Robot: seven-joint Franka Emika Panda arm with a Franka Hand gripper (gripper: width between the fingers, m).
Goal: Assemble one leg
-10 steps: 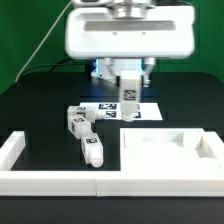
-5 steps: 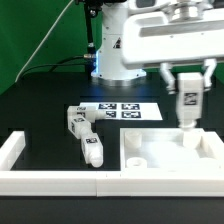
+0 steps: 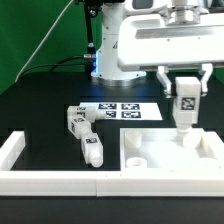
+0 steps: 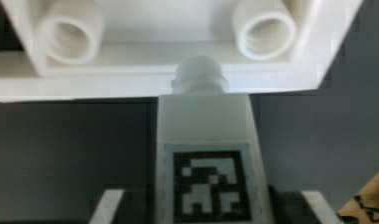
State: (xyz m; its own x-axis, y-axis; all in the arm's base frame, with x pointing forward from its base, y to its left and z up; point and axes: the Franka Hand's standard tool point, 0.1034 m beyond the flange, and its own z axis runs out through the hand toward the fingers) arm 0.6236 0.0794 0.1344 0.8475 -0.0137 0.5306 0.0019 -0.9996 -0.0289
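Observation:
My gripper [image 3: 184, 106] is shut on a white leg [image 3: 184, 118] and holds it upright, tag facing out. The leg's lower tip is at the far right part of the large white square panel [image 3: 150, 165]; I cannot tell whether it touches. In the wrist view the leg [image 4: 207, 120] runs out from between the fingers [image 4: 115, 205], with its tip pointing at the panel's edge [image 4: 150, 85] between two round recesses. Three more legs lie on the black table at the exterior view's left: one [image 3: 75, 121] near the marker board, the others [image 3: 92, 151] nearer the front.
The marker board [image 3: 123, 112] lies behind the panel. Long white border rails run along the front [image 3: 60, 182] and the exterior view's left [image 3: 12, 150]. The robot's base [image 3: 110, 60] stands at the back.
The gripper carried the leg from above the marker board to the exterior view's right, over the panel. In the last half second it sank slightly.

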